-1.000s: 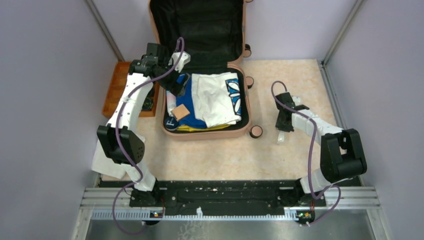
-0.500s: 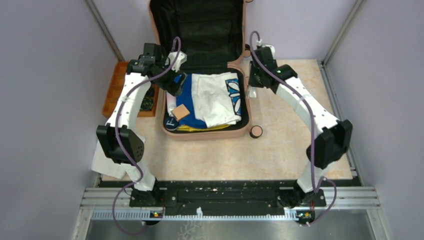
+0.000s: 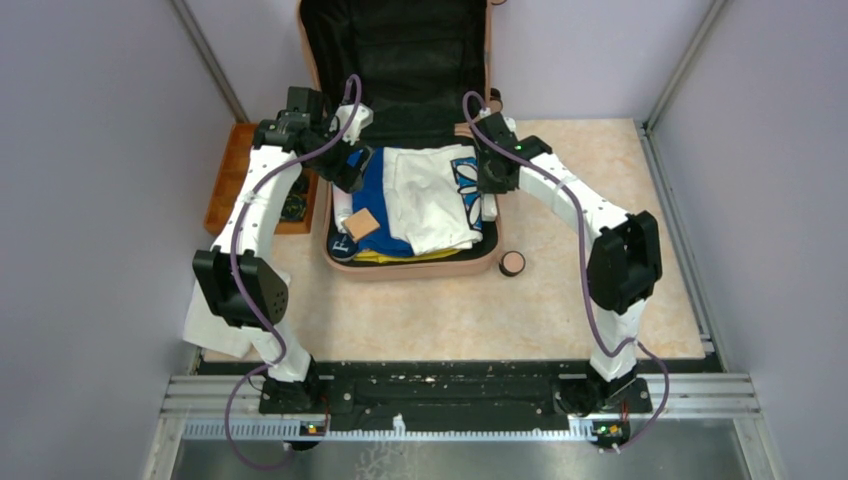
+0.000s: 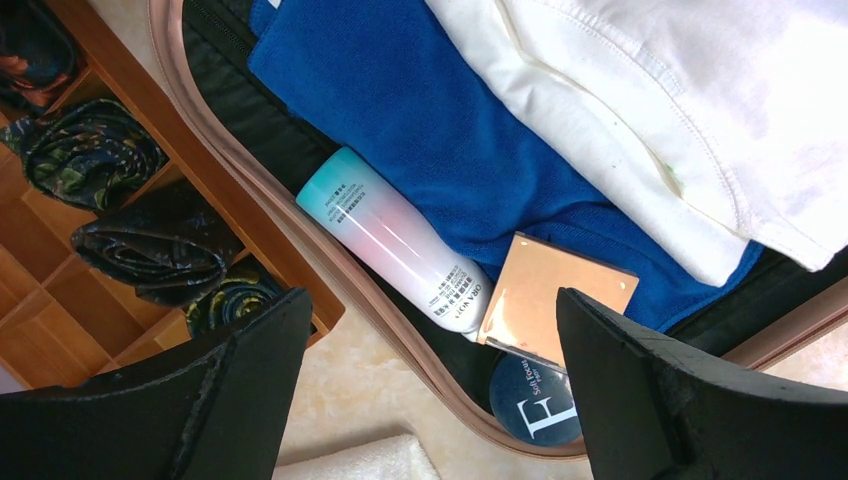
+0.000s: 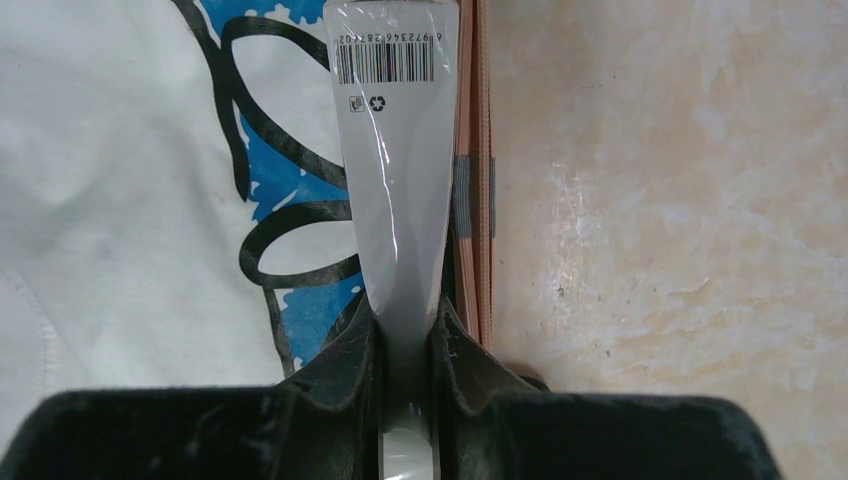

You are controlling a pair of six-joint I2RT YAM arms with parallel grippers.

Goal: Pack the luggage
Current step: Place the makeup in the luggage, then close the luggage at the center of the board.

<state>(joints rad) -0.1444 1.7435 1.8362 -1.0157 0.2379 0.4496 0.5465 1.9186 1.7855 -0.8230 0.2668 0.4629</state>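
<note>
The right gripper (image 5: 405, 330) pinches a white film-wrapped tube (image 5: 392, 150) by its narrower end; it is likely light and slippery. The stiff-shelled luggage (image 5: 478, 120) rim lies beneath. The left gripper (image 4: 430, 310) gapes, empty.

- an orange wooden tray (image 3: 228, 175) at the left; rolled dark patterned cloths (image 4: 92, 152) sit in its compartments;
- a folded white towel (image 3: 210, 332) on the beige table (image 3: 600, 200);
- a white shirt (image 3: 430, 195) with blue-and-black print, lying over a blue cloth (image 4: 450, 130);
- a turquoise-to-pink bottle (image 4: 395, 245) just beside the blue cloth; a rose-gold square case (image 4: 555, 300) touches its cap end and partly covers a dark round tin (image 4: 535, 412);
- a white tube (image 5: 393, 150) with a barcode, seen against the shirt's printed edge.
</note>
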